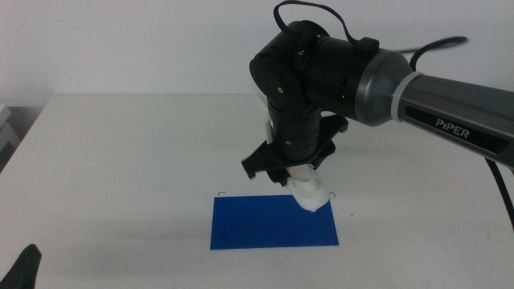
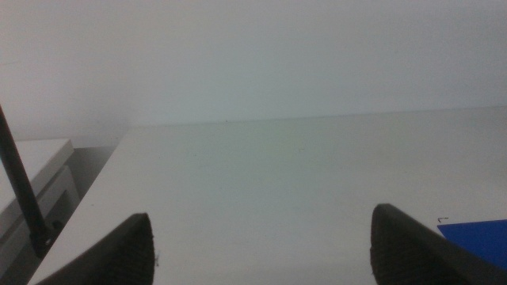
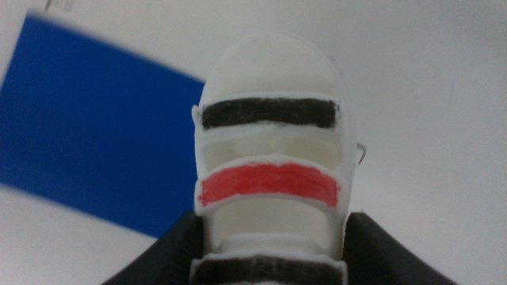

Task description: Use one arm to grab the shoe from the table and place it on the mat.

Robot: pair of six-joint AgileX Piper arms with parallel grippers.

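Shoe [image 1: 311, 193] is held clear of the table [image 1: 120, 160] by the right gripper [image 1: 291, 170], whose two dark jaws are clamped on the sides of its middle, as the right wrist view confirms. It hangs toe-down and tilted over the far right corner of the mat [image 1: 273, 222]; the middle view does not settle whether the toe touches the sheet or hangs just above it. In the right wrist view the shoe [image 3: 269, 158] shows a black strap nearest the toe, a red strap [image 3: 269, 183] behind it and a second black strap between the jaws, with the mat [image 3: 95, 119] off to one side below it. Judged from its thick white sole and small build, the shoe is probably light and fairly stiff, with smooth sides that could slip under a loose hold; the sole flanks at the middle, where the jaws now sit, look the soundest place to grip, the straps being thin and likely to yield. The right arm [image 1: 450, 104] reaches in over the right edge of the table. The left gripper [image 1: 24, 269] waits at the near left corner, jaws spread and empty.
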